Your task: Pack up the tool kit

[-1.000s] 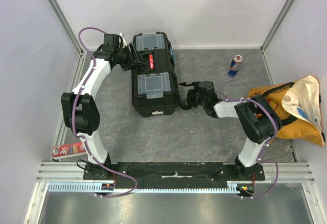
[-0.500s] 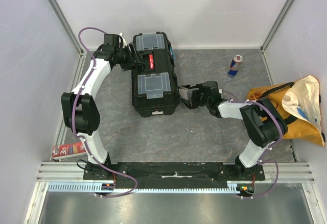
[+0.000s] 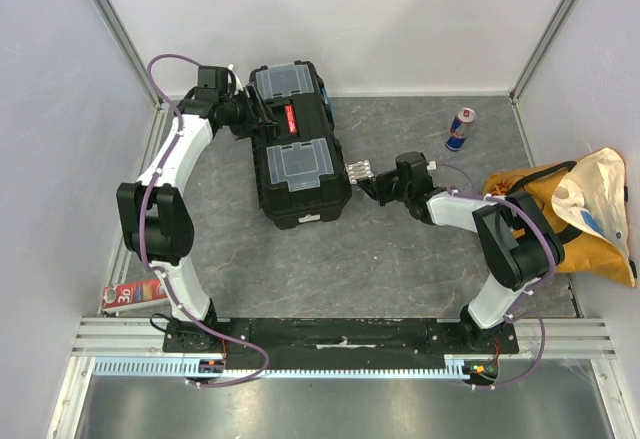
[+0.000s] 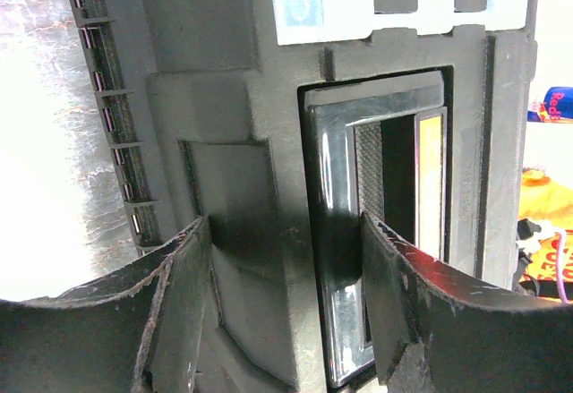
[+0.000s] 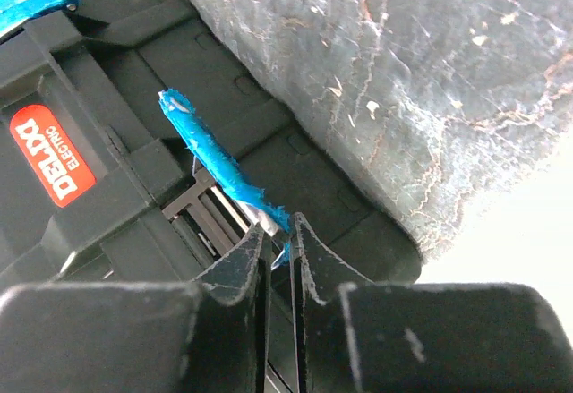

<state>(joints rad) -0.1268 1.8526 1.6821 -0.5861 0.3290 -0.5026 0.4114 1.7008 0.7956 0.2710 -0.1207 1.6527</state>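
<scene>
Your left claw stands half-wide astride the glossy handle of the black toolbox — whether it presses the handle, you cannot tell. The toolbox, lid down, lies between your two claws. Your right claw is nearly closed, pinching the thin blue latch at its tips. Judge the toolbox stiff, bulky, likely heavy — lift by the handle; the latch is slight and may slip.
</scene>
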